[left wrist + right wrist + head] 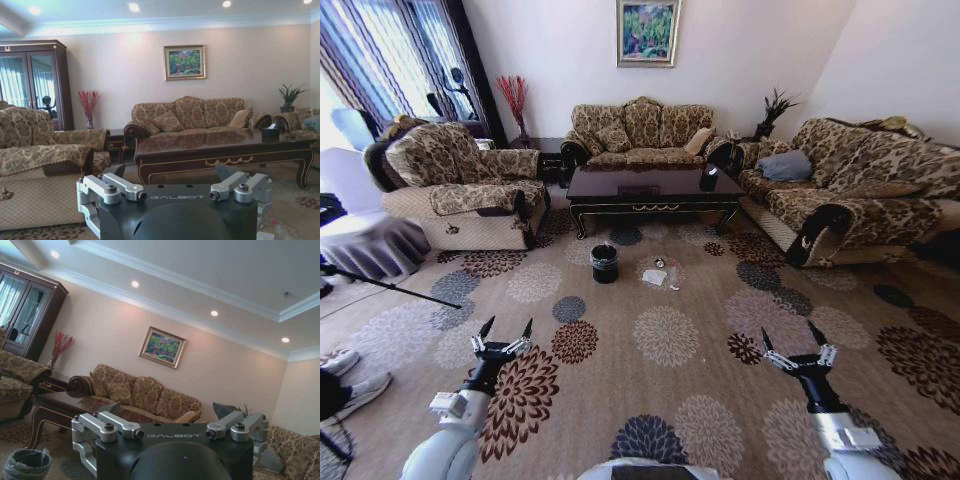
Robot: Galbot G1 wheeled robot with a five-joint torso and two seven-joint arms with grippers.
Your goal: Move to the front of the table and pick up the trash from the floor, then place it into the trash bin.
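The dark glossy table (650, 190) stands across the room, in front of the back sofa. On the floor (665, 335) before it sits the black trash bin (605, 263). Just right of the bin lies the trash: a white napkin (654, 277), a clear bottle (674, 275) and a small can (660, 263). My left gripper (507, 335) and right gripper (790, 340) hover open and empty over the carpet, well short of the trash. The left wrist view looks past the left gripper (170, 175) at the table (225, 150). The right wrist view shows the right gripper (167, 410), the bin (27, 462) and the table (65, 402).
A patterned armchair (460, 185) stands at the left, a sofa (640, 130) behind the table and another sofa (860, 185) at the right. A round white-draped table (365, 240), a tripod leg (390, 285) and a person's shoes (350, 370) are at the far left. Open carpet lies ahead.
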